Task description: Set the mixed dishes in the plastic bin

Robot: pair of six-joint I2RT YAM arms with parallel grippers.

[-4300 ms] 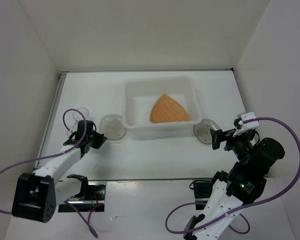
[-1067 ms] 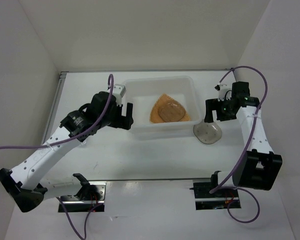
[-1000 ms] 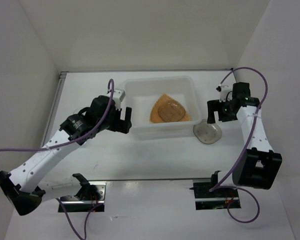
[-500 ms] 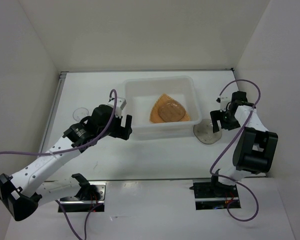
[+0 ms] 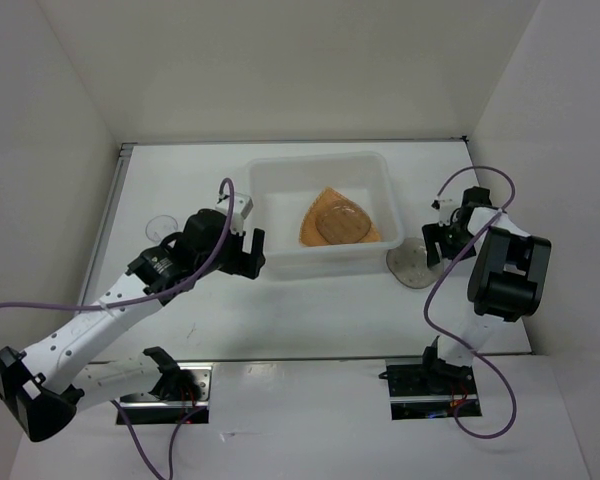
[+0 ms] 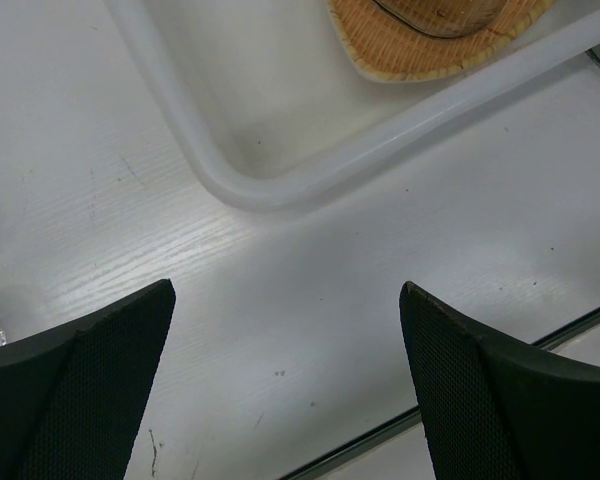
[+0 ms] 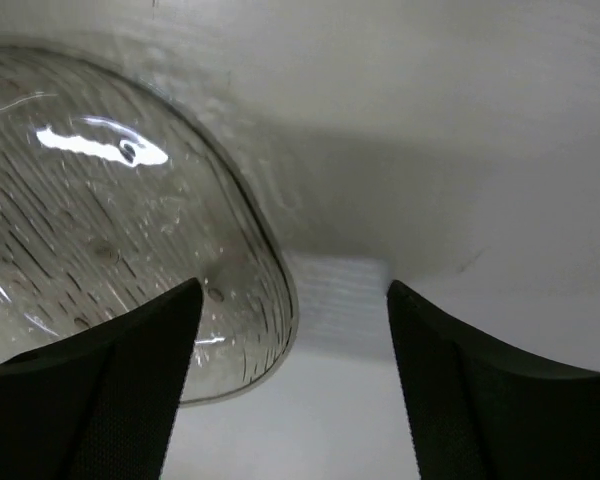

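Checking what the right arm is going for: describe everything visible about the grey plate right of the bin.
The grey plate is a translucent rounded square, finely ribbed and dark-speckled, glossy like plastic. It lies flat on the white table off the bin's near right corner; contact there is unclear. The open right end effector straddles its edge, one finger over the plate, one over bare table.

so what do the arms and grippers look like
The left arm and right arm have white links with black joints, each trailing a looping purple cable. The left gripper and right gripper have black fingers with a fine mesh texture.
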